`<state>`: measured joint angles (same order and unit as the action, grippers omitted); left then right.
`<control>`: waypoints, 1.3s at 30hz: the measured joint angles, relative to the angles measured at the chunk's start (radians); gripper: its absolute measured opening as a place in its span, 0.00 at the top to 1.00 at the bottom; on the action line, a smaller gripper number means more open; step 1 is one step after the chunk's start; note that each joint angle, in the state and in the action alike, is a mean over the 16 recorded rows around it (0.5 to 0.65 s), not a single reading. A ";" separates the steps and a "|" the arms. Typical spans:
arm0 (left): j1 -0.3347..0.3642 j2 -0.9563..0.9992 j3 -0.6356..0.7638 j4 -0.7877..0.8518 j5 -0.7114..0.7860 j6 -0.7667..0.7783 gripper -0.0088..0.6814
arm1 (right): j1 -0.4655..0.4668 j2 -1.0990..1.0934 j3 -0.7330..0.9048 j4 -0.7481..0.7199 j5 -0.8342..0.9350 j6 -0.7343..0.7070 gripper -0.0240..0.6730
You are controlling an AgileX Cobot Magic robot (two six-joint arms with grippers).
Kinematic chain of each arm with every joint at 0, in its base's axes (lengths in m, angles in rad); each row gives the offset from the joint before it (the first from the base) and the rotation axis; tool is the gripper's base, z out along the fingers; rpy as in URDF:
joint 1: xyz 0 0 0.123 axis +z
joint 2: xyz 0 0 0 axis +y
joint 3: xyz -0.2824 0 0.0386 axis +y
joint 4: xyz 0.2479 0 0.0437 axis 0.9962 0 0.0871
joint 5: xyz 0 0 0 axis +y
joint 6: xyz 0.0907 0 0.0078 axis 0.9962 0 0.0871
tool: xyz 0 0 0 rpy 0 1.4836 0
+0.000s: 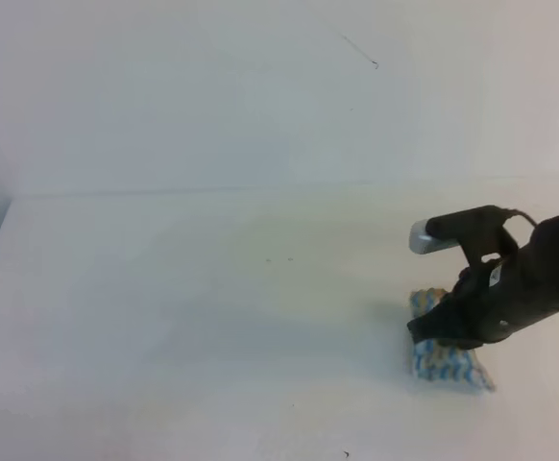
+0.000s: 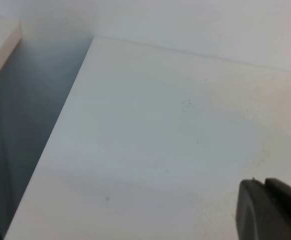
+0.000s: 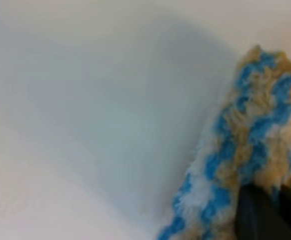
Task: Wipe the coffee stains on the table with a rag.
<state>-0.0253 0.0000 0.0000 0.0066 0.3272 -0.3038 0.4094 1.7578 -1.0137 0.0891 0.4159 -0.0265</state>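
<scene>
Right tool shut on rag.

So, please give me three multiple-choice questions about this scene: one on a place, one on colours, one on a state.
1. Where on the table does the rag lie in the high view?
A. far left
B. middle
C. right side, near the front

2. Which colours does the rag show?
A. blue, white and tan
B. red and black
C. plain green

3. How is the right gripper?
A. wide open above the rag
B. shut, down on the rag
C. out of sight

Answers:
1 C: the rag lies at the right, under the right arm.
2 A: the right wrist view shows these stripes.
3 B: its fingers stand together, pressed into the cloth.
</scene>
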 joint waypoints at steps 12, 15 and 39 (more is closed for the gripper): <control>0.000 -0.002 0.003 0.000 -0.001 0.000 0.99 | 0.062 0.107 -0.083 0.103 0.036 -0.083 0.58; 0.000 -0.002 0.003 0.000 -0.001 0.000 0.99 | 0.069 0.081 -0.113 0.094 0.080 -0.094 0.49; 0.000 0.000 0.000 0.000 0.000 0.002 0.99 | 0.074 -0.752 0.105 -0.244 0.194 0.048 0.96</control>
<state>-0.0253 0.0000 0.0000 0.0066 0.3272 -0.3017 0.4834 1.0062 -0.9086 -0.1546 0.6097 0.0217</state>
